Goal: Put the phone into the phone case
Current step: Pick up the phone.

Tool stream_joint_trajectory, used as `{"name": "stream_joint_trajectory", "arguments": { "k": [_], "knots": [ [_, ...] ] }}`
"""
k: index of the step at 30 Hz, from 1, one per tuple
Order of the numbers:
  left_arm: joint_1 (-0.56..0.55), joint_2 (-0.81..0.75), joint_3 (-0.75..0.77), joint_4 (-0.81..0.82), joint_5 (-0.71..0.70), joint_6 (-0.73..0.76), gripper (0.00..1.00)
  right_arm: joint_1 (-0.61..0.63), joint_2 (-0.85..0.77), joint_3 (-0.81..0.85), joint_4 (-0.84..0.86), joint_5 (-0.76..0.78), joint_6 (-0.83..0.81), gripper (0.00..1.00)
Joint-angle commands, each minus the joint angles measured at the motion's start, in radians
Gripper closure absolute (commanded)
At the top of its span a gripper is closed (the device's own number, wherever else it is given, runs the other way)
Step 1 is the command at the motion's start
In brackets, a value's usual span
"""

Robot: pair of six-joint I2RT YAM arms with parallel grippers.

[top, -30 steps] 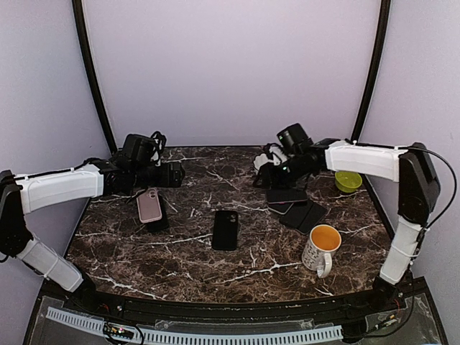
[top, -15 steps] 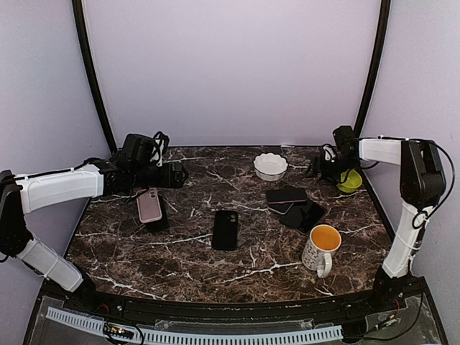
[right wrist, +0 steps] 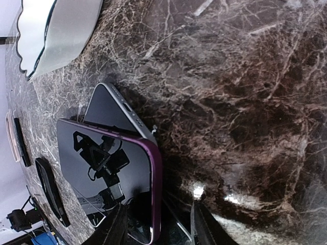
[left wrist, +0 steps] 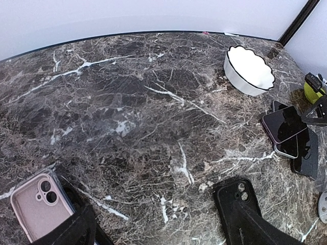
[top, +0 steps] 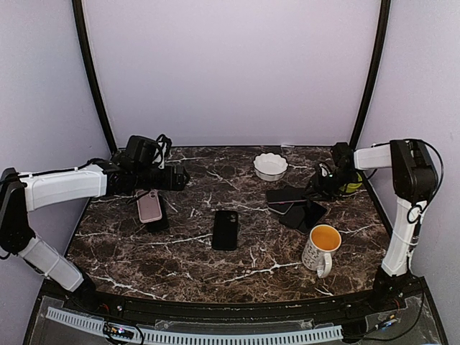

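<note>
A black phone case (top: 225, 230) lies camera cutout up in the middle of the table, also in the left wrist view (left wrist: 239, 204). A purple-edged phone (right wrist: 110, 171) tops a stack of dark phones (top: 293, 204), with a silver phone (right wrist: 118, 113) under it. My right gripper (top: 318, 190) is low at the stack's right side. Its jaws (right wrist: 158, 228) stand apart, and the purple phone's near corner lies between the fingertips (right wrist: 115, 227). My left gripper (top: 175, 177) hovers at the back left, wide open and holding nothing (left wrist: 163, 236).
A pink phone or case (top: 149, 205) lies on a black slab under the left arm. At the back there is a white scalloped bowl (top: 270, 166). A green bowl (left wrist: 312, 88) sits behind the right gripper. A mug (top: 320, 248) stands front right.
The right arm swung from beside the white bowl to the back right corner, then dropped to the stack's right side. Its jaws widened, then narrowed. The left arm barely moved.
</note>
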Motion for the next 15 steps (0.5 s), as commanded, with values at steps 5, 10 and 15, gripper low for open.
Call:
{"name": "stream_joint_trajectory", "arguments": {
  "k": [5,10,15],
  "knots": [
    [0.004,0.016,0.005,0.004,0.020,0.005,0.08,-0.015,0.020,-0.052,0.085,-0.142,0.035,0.61],
    [0.004,0.019,0.008,0.003,0.040,0.000,0.09,-0.018,0.018,-0.060,0.103,-0.147,0.049,0.63],
    [0.004,0.025,0.003,0.020,0.085,0.022,0.13,-0.018,0.004,-0.019,0.053,-0.075,0.018,0.63]
  ]
}}
